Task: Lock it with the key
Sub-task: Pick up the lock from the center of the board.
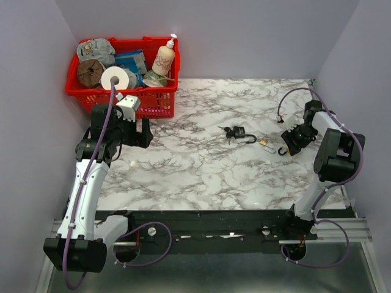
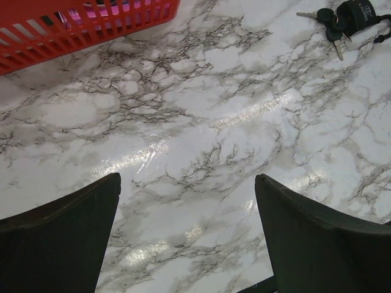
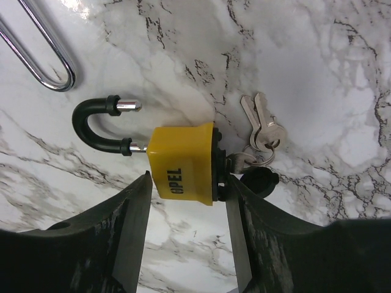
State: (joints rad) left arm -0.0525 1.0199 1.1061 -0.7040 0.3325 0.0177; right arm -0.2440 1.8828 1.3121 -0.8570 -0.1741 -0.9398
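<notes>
**Position.** The padlock (image 3: pixel 183 162) lies flat on the table (image 1: pixel 201 177), at the right side, between the fingers of the right gripper (image 3: pixel 186 183). Its shackle (image 3: pixel 98 125) is open, with the free end out of the body. A silver key sits in the opposite face by the open black keyhole cap, and spare keys (image 3: pixel 263 131) lie on a ring beside it.

**Tool state.** The right jaws stand part-way in, one finger at the shackle face and one at the key face. The first finger looks to be in contact. Whether both press firmly cannot be told. The left gripper (image 1: pixel 143 131) hangs fully open over bare table at the far left, holding nothing, well apart from the padlock.

**Step in hand (judged): secure the body.**
1. Seat the fingers on the yellow body, not on the cap or the key ring. A finger bearing on the key is likely to twist the lock.
2. Keep clear of the shackle leg, so that the free end can be pushed home.
3. Leave the key reachable for the other arm to turn.

**Not visible.**
- The keyway and key blade are hidden from view.
- In the top view the gripper covers most of the body, and only the shackle's hook and a strip of yellow show.
- A chrome loop (image 3: pixel 43 55) is cut off at the wrist view's edge, so what it belongs to cannot be told from there.
</notes>
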